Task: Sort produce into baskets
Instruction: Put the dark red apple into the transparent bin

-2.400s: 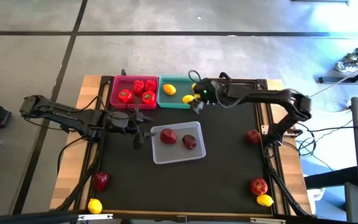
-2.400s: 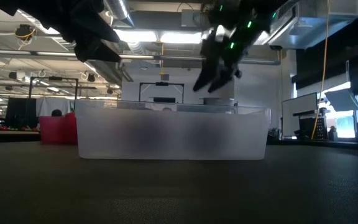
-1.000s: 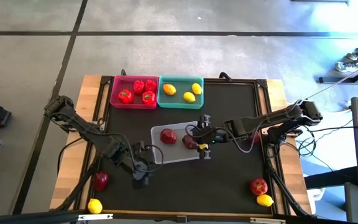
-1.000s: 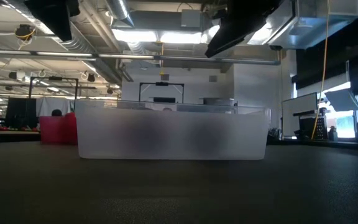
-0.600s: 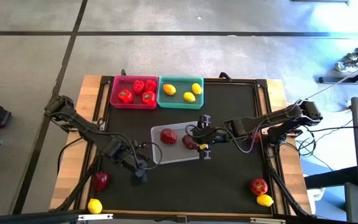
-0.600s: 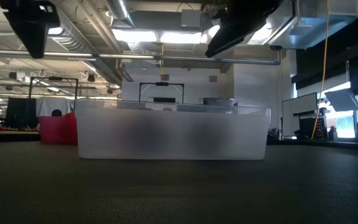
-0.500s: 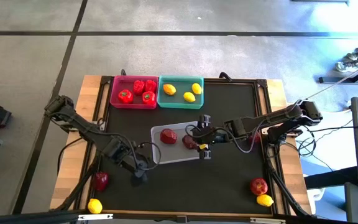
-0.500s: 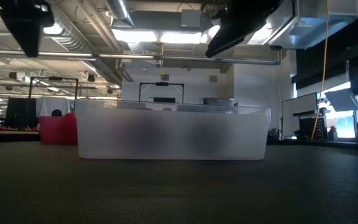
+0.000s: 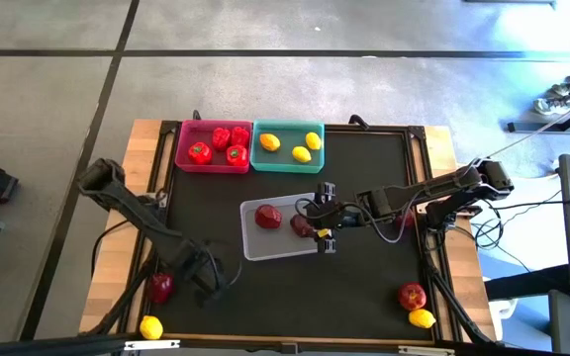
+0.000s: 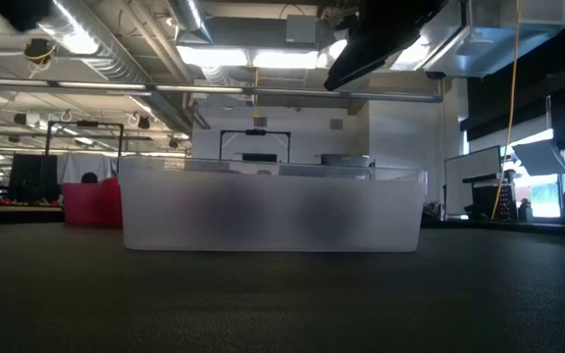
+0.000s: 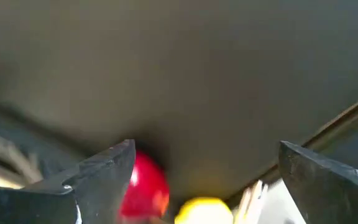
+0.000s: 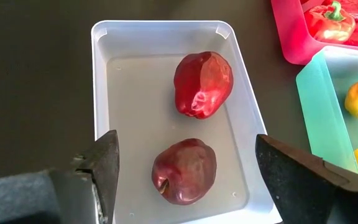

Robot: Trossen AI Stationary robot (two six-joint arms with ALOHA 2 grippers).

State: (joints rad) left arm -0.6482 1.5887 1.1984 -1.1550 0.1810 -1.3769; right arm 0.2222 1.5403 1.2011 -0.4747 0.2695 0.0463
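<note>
Three baskets sit on the black mat: a pink one [image 9: 214,146] with red peppers, a teal one [image 9: 287,148] with lemons, and a translucent one [image 9: 283,229] holding two dark red apples [image 12: 202,84] [image 12: 184,171]. My right gripper [image 12: 187,146] hovers open over the translucent basket's right part, above the nearer apple. My left gripper [image 9: 209,280] stands open above bare mat near the table's near-left corner, pointing down. Its wrist view shows a loose apple [image 11: 145,193] and a lemon [image 11: 204,210] just beyond the fingers. Those two, the apple [image 9: 160,287] and the lemon [image 9: 150,327], lie at the left edge.
More loose produce lies at the right: an apple [image 9: 412,295] and a lemon [image 9: 422,318] near the near-right corner, and another apple [image 9: 402,216] partly under my right arm. A wooden frame [image 9: 142,208] and cables border the mat. In the low view the translucent basket [image 10: 273,211] fills the middle.
My left gripper has gone toward the table's left edge and a little down, closer to the loose apple there, and its wrist has rolled about. My right gripper has stayed still over the translucent basket. No produce has moved.
</note>
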